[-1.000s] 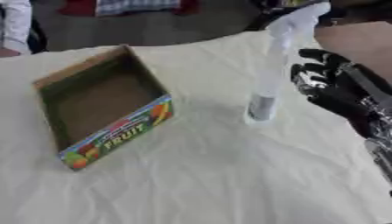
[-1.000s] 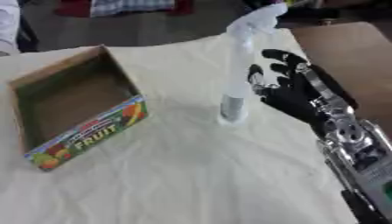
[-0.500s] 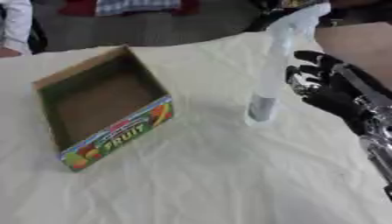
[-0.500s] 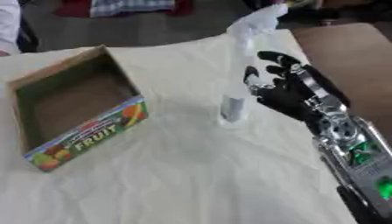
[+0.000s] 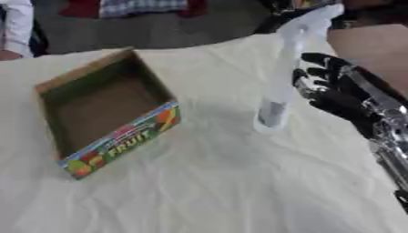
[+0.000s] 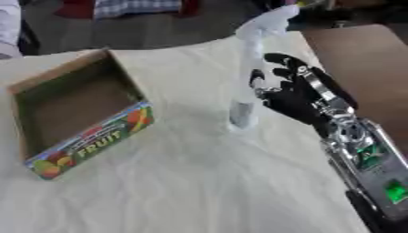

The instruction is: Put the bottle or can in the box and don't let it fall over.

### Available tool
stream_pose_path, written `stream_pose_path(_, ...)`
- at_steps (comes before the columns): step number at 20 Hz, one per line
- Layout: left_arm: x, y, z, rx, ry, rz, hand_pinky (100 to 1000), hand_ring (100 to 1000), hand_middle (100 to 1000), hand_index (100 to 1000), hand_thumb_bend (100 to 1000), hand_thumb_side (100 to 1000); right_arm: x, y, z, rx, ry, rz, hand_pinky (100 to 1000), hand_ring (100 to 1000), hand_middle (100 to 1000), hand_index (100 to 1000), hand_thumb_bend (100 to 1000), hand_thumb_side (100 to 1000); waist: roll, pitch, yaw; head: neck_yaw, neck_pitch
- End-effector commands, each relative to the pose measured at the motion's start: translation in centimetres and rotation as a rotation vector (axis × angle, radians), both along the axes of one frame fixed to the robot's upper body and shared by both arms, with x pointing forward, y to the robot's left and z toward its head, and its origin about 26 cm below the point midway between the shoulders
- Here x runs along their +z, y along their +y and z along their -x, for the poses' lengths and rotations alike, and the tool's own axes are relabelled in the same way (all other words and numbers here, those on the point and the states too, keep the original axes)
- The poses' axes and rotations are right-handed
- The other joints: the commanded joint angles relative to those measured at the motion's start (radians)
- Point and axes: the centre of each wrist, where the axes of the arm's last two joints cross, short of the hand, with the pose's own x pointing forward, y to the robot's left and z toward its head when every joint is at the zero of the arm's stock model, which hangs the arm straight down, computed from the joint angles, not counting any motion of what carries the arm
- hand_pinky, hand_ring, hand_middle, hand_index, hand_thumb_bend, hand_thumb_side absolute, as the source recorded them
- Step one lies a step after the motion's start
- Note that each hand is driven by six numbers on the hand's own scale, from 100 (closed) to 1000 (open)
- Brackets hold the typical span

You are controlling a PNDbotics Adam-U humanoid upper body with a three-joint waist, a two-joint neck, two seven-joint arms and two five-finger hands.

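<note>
On the worktop (image 5: 199,191), cloth-covered:

Bottle (image 5: 280,86): tall spray bottle, upright, long axis vertical, standing right of centre.

Box (image 5: 104,111): open fruit carton, empty, well apart to the bottle's left.

Right hand (image 6: 299,93): mine, just beside the bottle on its right, palm toward it, fingers spread apart and holding nothing; whether a fingertip touches, I cannot tell.

Left hand: not seen.

Judgement: right hand is nearer; the bottle lies directly to its left, so a side grasp low on the body suits.
</note>
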Motion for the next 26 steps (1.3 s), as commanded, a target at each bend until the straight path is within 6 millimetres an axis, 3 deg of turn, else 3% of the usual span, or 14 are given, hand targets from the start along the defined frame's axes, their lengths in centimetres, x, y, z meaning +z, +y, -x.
stream_pose_path(1, 0.9, -0.1, 0.1, -0.015, -0.031, -0.018, 1000, 1000, 848, 739, 453, 484, 0.8, -0.2, -0.1, -0.003, -0.023, 0.011, 1000, 1000, 1000, 925, 100, 460, -0.002, -0.011, 0.003, -0.007, -0.018)
stream_pose_path(26, 1.0, -0.4, 0.0, -0.029, -0.036, -0.013, 1000, 998, 842, 738, 446, 491, 2.3, 0.1, -0.9, -0.009, -0.058, -0.014, 1000, 1000, 1000, 918, 100, 495, 0.006, 0.017, 0.022, -0.034, -0.05)
